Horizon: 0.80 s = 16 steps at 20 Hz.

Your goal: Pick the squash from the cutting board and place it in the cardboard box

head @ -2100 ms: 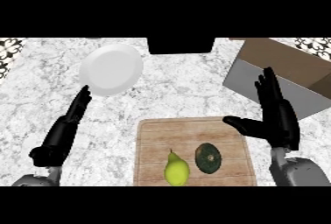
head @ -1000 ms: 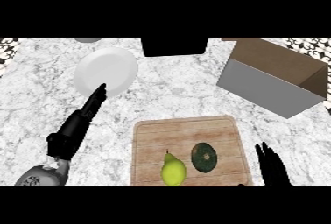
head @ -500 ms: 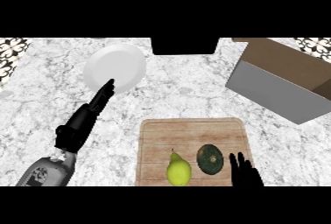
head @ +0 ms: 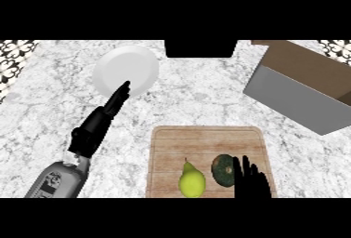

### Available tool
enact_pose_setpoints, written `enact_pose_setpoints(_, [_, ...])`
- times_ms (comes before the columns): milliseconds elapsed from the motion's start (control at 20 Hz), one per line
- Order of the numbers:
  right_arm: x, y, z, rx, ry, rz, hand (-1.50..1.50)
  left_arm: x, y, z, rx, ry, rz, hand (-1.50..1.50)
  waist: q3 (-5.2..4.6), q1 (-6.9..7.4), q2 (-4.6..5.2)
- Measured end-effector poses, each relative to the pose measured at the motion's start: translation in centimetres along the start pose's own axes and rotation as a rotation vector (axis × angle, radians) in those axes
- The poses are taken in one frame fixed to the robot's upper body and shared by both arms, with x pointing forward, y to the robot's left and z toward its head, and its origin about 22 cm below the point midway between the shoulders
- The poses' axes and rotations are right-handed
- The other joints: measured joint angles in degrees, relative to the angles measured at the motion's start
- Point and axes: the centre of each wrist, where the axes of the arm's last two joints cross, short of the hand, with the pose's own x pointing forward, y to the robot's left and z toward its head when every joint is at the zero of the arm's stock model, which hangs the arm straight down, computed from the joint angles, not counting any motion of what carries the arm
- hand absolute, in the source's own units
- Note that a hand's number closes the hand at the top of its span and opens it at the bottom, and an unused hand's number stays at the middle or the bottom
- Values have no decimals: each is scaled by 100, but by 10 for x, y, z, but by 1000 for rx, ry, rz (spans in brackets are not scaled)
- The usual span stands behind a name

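A dark green squash (head: pixel 223 169) lies on the wooden cutting board (head: pixel 205 142), near the board's lower right. Beside it on the left is a yellow pear (head: pixel 192 181). My right hand (head: pixel 251 182) rises from the bottom edge with straight fingers, touching or just over the squash's right side and hiding part of it. The open cardboard box (head: pixel 302 83) stands at the upper right. My left hand (head: pixel 103 118) stretches flat with straight fingers toward the upper right, left of the board.
A white plate (head: pixel 126 69) lies at the upper left, just beyond my left fingertips. A black block (head: pixel 200 47) stands at the counter's back edge. Marble counter (head: pixel 205 102) lies between the board and the box.
My right hand has dropped from beside the box to the bottom edge, then slid left up to the squash. The left hand has shifted slightly right.
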Motion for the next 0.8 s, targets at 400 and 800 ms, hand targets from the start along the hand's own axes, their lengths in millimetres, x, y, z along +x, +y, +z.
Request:
enact_pose_setpoints(400, [12, 21, -16, 19, 50, -4, -150, 0, 8, 3, -1, -1, -4, 0, 5, 6, -8])
enact_pose_setpoints(800, [19, 32, -36, 3, 67, -4, -150, -7, 1, 1, 5, 2, -4, 0, 6, -5, -11])
